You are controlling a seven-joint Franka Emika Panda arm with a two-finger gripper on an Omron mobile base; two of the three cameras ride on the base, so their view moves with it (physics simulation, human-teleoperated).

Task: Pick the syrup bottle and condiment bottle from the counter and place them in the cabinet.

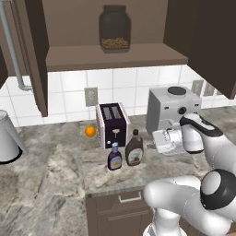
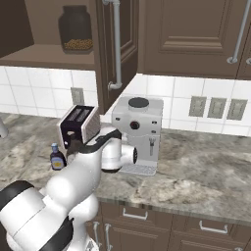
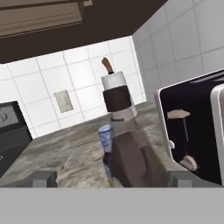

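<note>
- The step in hand reads as the approach to the first pick: both bottles stand on the desk (image 1: 50, 184) and nothing of the task sits on the cabinet (image 1: 115, 57) shelf, only a dark glass jar (image 1: 114, 28).
- The syrup bottle (image 1: 134, 149) stands upright just in front of the toaster (image 1: 112, 124), with the condiment bottle (image 1: 115, 157) close at its 8 o'clock in the left base view; whether the two touch cannot be told.
- The tool (image 1: 156, 140) sits at about 3 o'clock of the syrup bottle in that view, level with it and short of it, in front of the coffee machine (image 1: 171, 108).
- Its fingers stand wide apart with nothing between them; in the hand view one tip (image 3: 43, 179) shows at 7 o'clock and the other at 5 o'clock.
- In the hand view the syrup bottle (image 3: 131, 153) fills the centre between the tips, leaning toward 11 o'clock because the camera is rolled; the blue-capped condiment bottle (image 3: 105, 139) peeks from behind it, and the toaster (image 3: 192, 131) looms at 3 o'clock.
- The next move likely calls for easing forward until the broad brown body lies between the fingers, then closing.
- The likely risk is crowding: the toaster and the smaller bottle both stand close, so a finger could nudge either.
- An orange (image 1: 90, 131) lies at 9 o'clock of the toaster, clear of the work.
</note>
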